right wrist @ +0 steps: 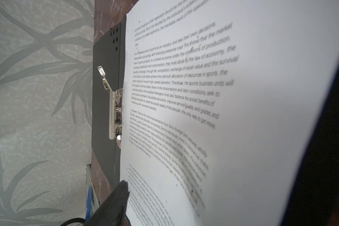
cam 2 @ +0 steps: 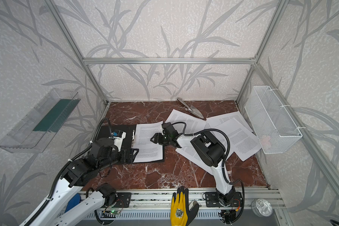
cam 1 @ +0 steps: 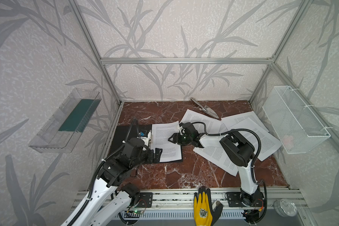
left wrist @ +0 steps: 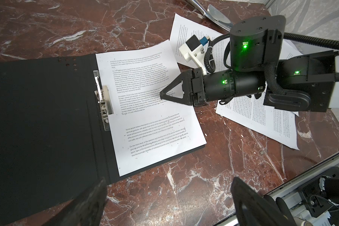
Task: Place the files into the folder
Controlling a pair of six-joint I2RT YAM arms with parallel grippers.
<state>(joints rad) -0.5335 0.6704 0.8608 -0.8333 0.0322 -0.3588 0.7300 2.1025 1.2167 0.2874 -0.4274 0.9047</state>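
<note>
The black folder [cam 1: 118, 138] [left wrist: 37, 117] lies open on the left of the marble table, its metal clip [left wrist: 104, 101] [right wrist: 115, 115] raised at the spine. One printed sheet [cam 1: 164, 145] [left wrist: 155, 127] lies on the folder's right half. The other files [cam 1: 243, 133] [cam 2: 239, 137] lie scattered and overlapping at the right. My right gripper [cam 1: 170, 139] [left wrist: 161, 94] is sideways at that sheet's right edge, one finger above it and one beneath, open, its fingers [right wrist: 114, 205] far apart and holding nothing. My left gripper [cam 1: 158, 155] [left wrist: 170, 201] stands open over bare marble at the folder's near edge.
A metal trowel [cam 1: 205, 108] lies at the back by the scattered sheets. A white wire basket [cam 1: 294, 121] hangs on the right wall, a clear tray with a dark green panel [cam 1: 67, 121] on the left wall. A yellow glove [cam 1: 203, 209] rests on the front rail.
</note>
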